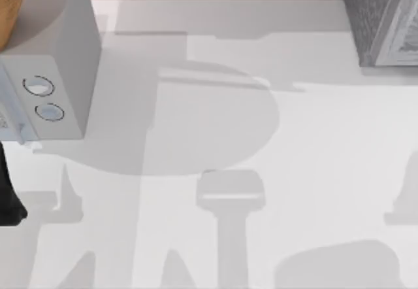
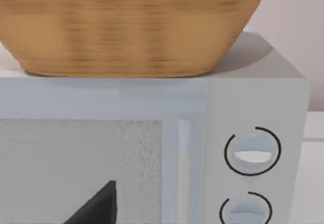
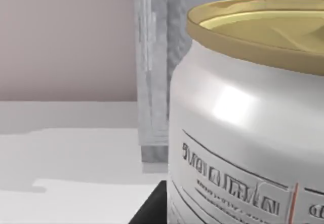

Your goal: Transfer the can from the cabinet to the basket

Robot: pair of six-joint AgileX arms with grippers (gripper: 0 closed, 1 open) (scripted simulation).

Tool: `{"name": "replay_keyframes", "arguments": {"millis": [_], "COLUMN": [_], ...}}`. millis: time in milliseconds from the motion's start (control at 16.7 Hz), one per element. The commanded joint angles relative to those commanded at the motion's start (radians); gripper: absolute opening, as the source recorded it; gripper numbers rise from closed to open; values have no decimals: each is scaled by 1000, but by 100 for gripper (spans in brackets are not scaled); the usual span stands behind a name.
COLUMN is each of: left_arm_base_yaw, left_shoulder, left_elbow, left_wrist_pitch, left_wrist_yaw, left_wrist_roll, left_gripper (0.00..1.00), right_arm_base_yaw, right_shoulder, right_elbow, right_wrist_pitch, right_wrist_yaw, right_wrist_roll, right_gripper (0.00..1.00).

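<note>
can (image 3: 238, 133): silver, gold top, label print too garbled to read | basket (image 2: 126, 26): sits on dial box (image 2: 253, 107) | grippers: can't tell

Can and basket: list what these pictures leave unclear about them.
- Can: right wrist view's edge cuts off its base; what supports it is hidden.
- Basket: left wrist view crops its rim, so the inside is unseen.
- Basket in top view: only a sliver at the edge.
</note>
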Motion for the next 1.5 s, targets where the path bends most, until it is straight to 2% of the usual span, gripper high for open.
{"name": "replay_keyframes", "arguments": {"millis": [180, 480, 1500], "left_arm_base_yaw": [0, 0, 0], "left_shoulder": [0, 0, 0], "left_elbow": [0, 0, 0], "left_wrist_pitch": [0, 0, 0], "left_wrist_yaw": [0, 0, 0], "left_wrist_roll": [0, 0, 0], "left_gripper": [100, 100, 100], "right_arm_base_yaw": [22, 117, 434], "right_shoulder": [42, 312, 1274], "right_elbow": [20, 130, 581], "right_wrist_pitch": [23, 141, 595], "right_wrist_yaw": [5, 60, 380], "right_wrist_roll": [2, 15, 31], "right_gripper": [0, 0, 0]}}
